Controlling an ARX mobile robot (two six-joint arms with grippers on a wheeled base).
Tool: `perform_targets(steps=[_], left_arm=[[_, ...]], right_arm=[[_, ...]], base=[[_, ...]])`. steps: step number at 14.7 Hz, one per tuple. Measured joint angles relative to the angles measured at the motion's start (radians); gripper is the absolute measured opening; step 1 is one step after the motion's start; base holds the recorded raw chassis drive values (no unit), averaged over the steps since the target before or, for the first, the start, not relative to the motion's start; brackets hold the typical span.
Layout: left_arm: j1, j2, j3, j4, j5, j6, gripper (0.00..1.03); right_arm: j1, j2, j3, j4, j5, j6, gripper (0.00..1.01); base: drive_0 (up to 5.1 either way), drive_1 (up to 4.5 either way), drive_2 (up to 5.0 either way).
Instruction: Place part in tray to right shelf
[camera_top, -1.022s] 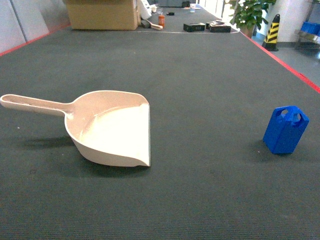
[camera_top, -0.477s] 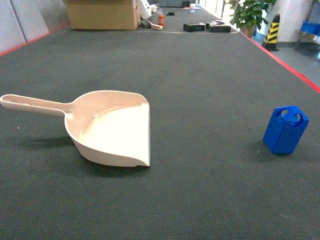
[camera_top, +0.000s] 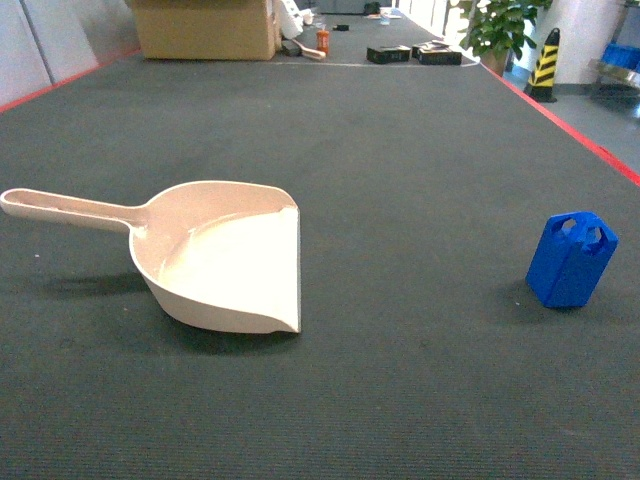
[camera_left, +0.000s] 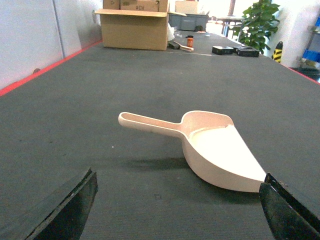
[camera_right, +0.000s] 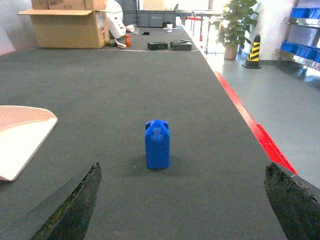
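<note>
The small bright-blue plastic block stood upright ahead of the right pincer, centred between its spread jaws (likely lined up for grasping), while the cream-white dustpan-shaped tray lay before the equally spread left pincer.

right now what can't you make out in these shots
- Left pincer and right pincer: only finger edges show; the frame bottoms cut the rest. Neither appears in the head view.
- Tray: the right wrist view's left edge cuts off its handle.
- Part: outside the left wrist view; its back side is hidden everywhere.
- Right shelf: cut by the right edge, too distant for detail.
- Far items: too small to identify.
</note>
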Motion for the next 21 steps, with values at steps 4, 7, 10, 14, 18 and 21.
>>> perform_targets(steps=[4,7,10,14,18,21], left_arm=[[0.0,0.0,0.0,0.0,0.0,0.0,0.98],[0.0,0.0,0.0,0.0,0.0,0.0,0.98],[-0.009,0.1,0.029,-0.068,0.026,-0.094,0.98],[0.047,0.573,0.102,0.354,0.169,-0.505,0.98],[0.097,1.224,0.277,0.763,0.199,-0.868,0.98],[0.102,1.584,0.44,0.809,0.179,-0.973,0.98]], right_arm=[[0.0,0.0,0.0,0.0,0.0,0.0,0.98],[0.0,0.0,0.0,0.0,0.0,0.0,0.98],[0.0,0.0,0.0,0.0,0.0,0.0,0.98],[0.0,0.0,0.0,0.0,0.0,0.0,0.98],[0.0,0.0,0.0,0.0,0.0,0.0,0.98],[0.0,0.0,0.0,0.0,0.0,0.0,0.98]], base=[[0.0,0.0,0.0],[0.0,0.0,0.0],[0.0,0.0,0.0],[0.0,0.0,0.0],[0.0,0.0,0.0],[0.0,0.0,0.0]])
